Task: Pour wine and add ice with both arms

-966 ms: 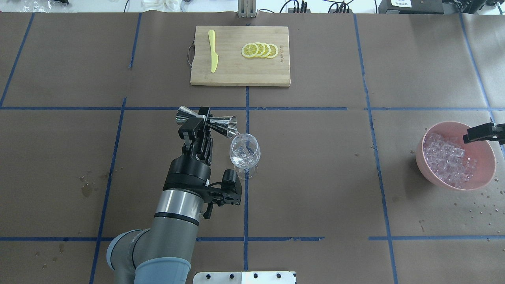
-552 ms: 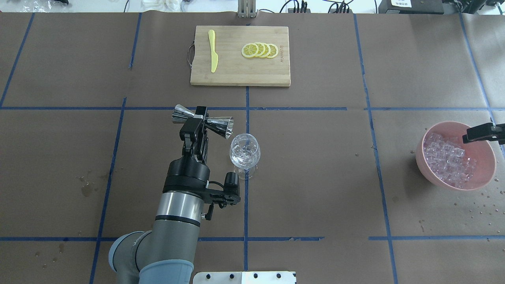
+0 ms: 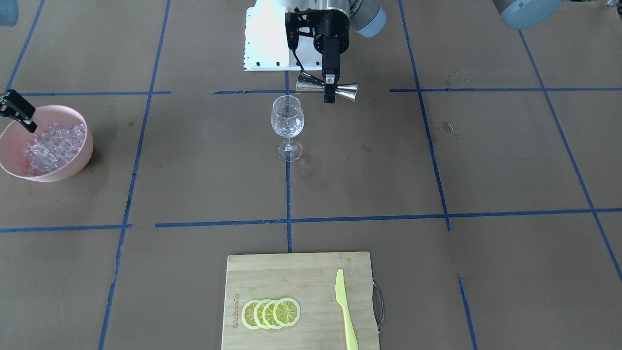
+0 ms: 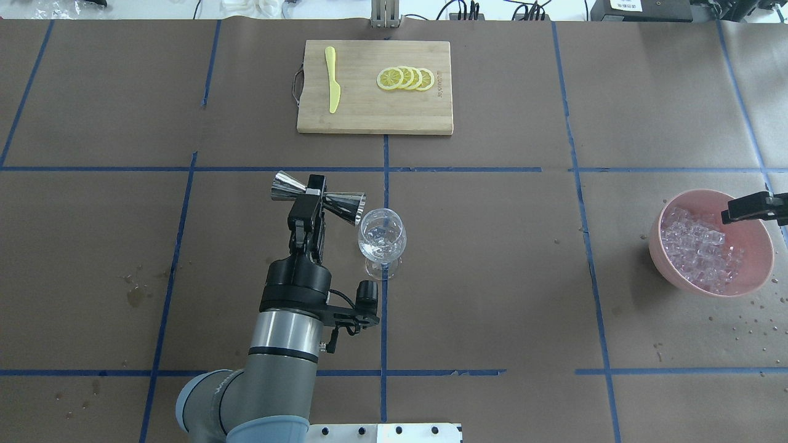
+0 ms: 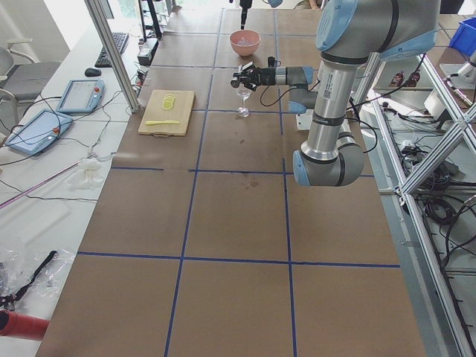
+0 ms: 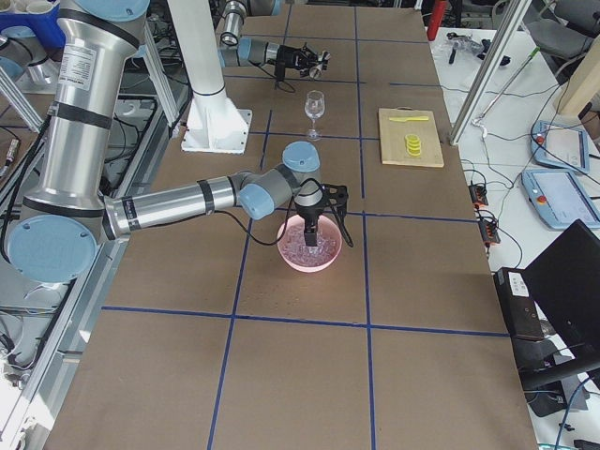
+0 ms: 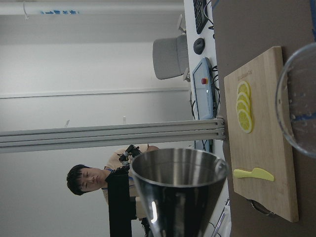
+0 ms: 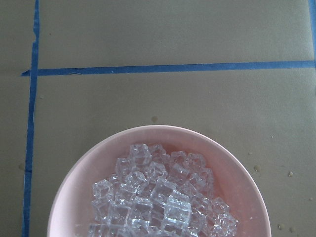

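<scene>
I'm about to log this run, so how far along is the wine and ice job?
Looks done: the wine glass seems to hold clear liquid. In hand: the jaws of the left arm grip the jigger, lying sideways beside the glass rim; the jaws of the right arm hang over the pink bowl of ice. Left: no cube clearly shows in the glass, so the ice step remains.

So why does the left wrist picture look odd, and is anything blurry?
Left wrist view: turned sideways, the jigger up close and dark against a bright wall, the glass soft at the edge. Right wrist view: sharp, the ice glinting.
</scene>
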You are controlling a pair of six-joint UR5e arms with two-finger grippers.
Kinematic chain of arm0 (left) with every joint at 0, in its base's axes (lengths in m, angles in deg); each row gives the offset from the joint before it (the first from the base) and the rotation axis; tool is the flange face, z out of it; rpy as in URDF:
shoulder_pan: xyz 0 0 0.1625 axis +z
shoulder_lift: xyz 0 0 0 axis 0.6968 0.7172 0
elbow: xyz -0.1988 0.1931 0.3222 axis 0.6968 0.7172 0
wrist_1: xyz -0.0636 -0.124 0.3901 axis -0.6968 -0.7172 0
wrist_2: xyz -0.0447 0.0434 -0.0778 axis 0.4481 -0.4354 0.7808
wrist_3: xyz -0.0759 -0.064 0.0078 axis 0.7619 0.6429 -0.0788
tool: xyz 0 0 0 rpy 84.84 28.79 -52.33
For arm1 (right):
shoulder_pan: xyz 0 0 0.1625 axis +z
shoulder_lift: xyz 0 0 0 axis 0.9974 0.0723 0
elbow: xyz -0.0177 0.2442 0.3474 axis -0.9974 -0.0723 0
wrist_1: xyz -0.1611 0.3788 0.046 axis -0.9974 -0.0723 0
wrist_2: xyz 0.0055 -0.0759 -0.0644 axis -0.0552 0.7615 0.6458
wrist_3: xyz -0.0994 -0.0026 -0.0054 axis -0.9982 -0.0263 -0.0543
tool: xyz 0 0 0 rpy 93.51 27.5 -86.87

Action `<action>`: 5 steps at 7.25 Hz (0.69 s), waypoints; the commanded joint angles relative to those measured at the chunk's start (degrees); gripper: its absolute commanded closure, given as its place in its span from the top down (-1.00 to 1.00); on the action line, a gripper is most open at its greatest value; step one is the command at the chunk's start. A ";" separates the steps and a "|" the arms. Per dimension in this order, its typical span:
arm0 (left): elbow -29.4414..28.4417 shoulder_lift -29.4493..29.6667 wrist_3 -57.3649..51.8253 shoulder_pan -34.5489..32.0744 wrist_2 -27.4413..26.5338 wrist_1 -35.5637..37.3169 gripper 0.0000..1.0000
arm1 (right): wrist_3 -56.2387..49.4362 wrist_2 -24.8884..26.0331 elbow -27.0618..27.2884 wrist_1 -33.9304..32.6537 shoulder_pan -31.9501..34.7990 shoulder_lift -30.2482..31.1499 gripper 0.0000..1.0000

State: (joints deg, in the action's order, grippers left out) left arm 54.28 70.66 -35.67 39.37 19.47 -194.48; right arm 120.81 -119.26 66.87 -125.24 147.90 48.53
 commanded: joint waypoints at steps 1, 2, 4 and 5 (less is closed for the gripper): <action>0.13 -0.08 2.75 -0.11 -0.09 -4.73 -1.00 | -0.06 0.12 -0.09 0.00 0.00 -0.09 1.00; -0.21 -0.60 4.95 -0.29 -0.09 -7.38 -1.00 | -0.06 0.30 -0.09 0.00 -0.09 -0.09 1.00; -0.31 -3.23 13.10 -0.55 -0.09 -11.87 -1.00 | -0.06 0.56 -0.09 0.00 -0.09 -0.18 1.00; -0.31 -5.85 15.15 -0.90 -0.01 -13.80 -1.00 | -0.06 0.65 -0.09 0.00 -0.09 -0.35 1.00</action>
State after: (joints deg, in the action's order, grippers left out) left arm 54.00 67.46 -24.07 38.80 19.39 -205.76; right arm 120.76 -118.74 66.78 -125.24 147.82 48.31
